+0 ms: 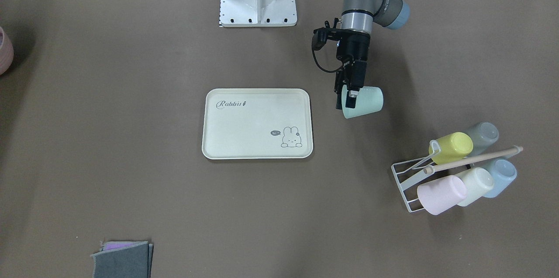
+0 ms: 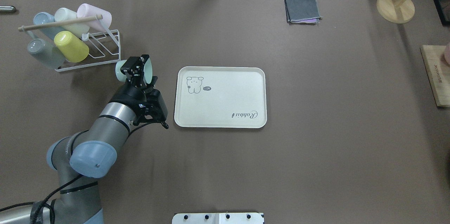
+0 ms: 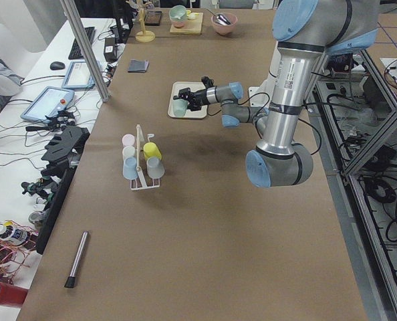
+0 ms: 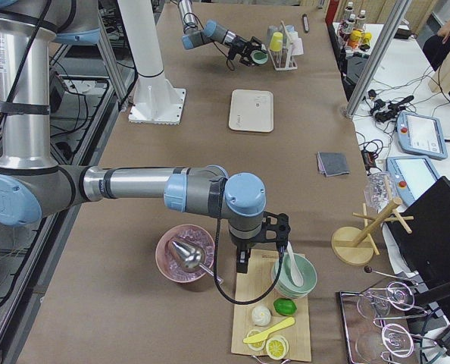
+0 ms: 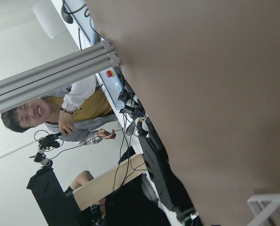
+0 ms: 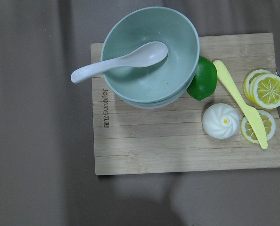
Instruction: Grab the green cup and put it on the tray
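The green cup [image 1: 367, 101] lies sideways in my left gripper [image 1: 348, 97], mouth toward the tray [image 1: 244, 129]. The gripper is shut on the cup's rim and holds it above the table between the cup rack and the tray's edge. In the overhead view the cup [image 2: 120, 70] sits under the left gripper [image 2: 137, 73], left of the tray [image 2: 225, 101]. The left wrist view shows neither cup nor fingers. My right gripper [image 4: 245, 254] hangs over a wooden board far from the tray; I cannot tell whether it is open or shut.
A white wire rack [image 1: 408, 177] [image 2: 102, 46] holds yellow-green, cream, pink, blue and grey cups. A folded grey cloth [image 2: 302, 10] lies at the far side. A wooden board [image 6: 177, 150] carries a green bowl [image 6: 149, 56], spoon, lime and lemon slices. A pink bowl [image 4: 183, 254] stands beside it.
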